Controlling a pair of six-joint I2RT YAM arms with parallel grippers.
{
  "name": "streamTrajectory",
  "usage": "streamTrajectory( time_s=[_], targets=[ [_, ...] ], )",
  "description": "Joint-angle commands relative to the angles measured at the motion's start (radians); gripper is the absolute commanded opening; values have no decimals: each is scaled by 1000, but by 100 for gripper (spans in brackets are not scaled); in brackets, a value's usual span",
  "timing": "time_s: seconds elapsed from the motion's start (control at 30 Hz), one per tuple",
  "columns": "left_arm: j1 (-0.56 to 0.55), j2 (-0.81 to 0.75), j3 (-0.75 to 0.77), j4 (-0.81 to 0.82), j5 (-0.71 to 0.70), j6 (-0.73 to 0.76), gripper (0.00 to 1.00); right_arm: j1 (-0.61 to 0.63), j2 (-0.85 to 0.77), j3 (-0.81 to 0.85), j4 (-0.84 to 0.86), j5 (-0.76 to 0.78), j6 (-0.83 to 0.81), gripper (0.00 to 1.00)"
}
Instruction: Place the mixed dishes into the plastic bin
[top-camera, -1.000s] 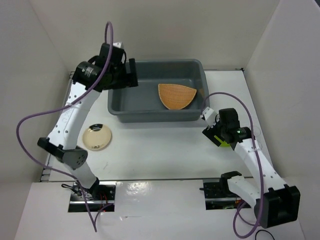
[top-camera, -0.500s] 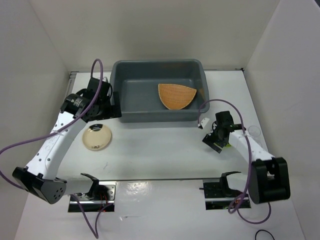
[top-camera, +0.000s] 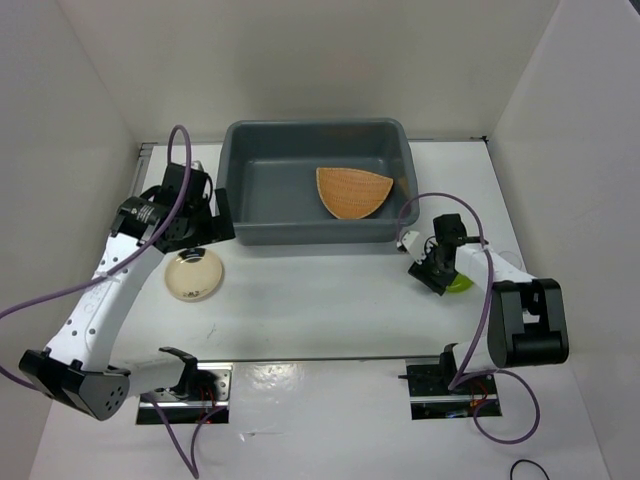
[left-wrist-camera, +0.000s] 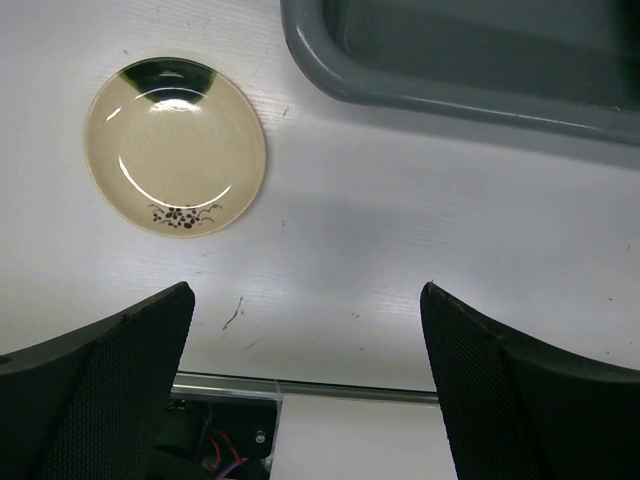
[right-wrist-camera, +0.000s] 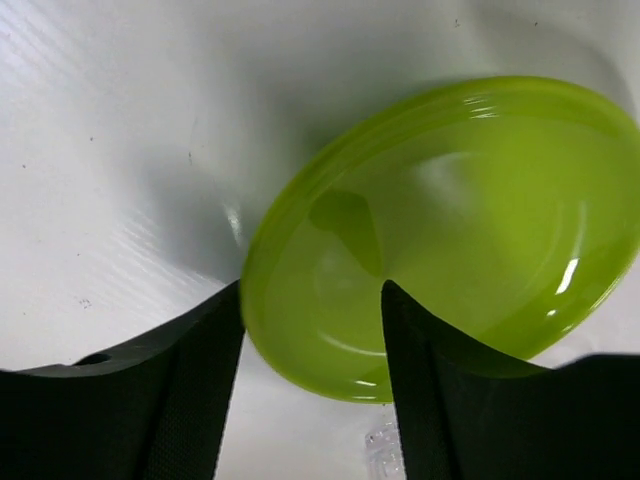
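While the half-open right gripper (right-wrist-camera: 312, 300) straddles the rim of the small lime-green round plate (right-wrist-camera: 470, 200) (left gripper (left-wrist-camera: 305, 295) gapes wide), pinch squarely before lifting.

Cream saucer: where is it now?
Top view: the cream saucer lies left on the table, beside the left gripper, off the near-left corner of the grey bin.

Top view: the right gripper (top-camera: 440, 272) is covering most of the small lime-green round plate (top-camera: 460, 285). Right wrist view: its black fingers (right-wrist-camera: 130, 400) are hiding the plate's near rim. Left wrist view: the frame's top edge is cropping the large grey-blue plastic bin (left-wrist-camera: 420, 85), showing one corner only.
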Motion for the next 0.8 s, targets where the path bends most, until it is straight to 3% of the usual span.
streamTrajectory(
  time_s=[0.0,0.03,0.13,0.17,0.27,0.47,0.77],
  targets=[
    [7,-29,-11,-2,23,-23,100,-8,47,19,50,-15,-15,60],
    [7,-29,-20,-2,23,-23,100,-8,63,19,50,-15,-15,56],
    [7,-29,-29,-2,23,-32,100,-8,98,19,27,-15,-24,30],
    [7,-38,-29,9,23,-32,100,-8,107,19,27,-29,-25,16],
    [7,-47,-48,18,42,-42,100,-8,95,30,4,-38,-15,4],
    [7,-57,-57,18,43,-42,100,-17,-90,126,-178,-126,4,0],
    [35,-37,-66,60,62,-11,100,-17,-351,396,-359,-121,49,0]
  ],
)
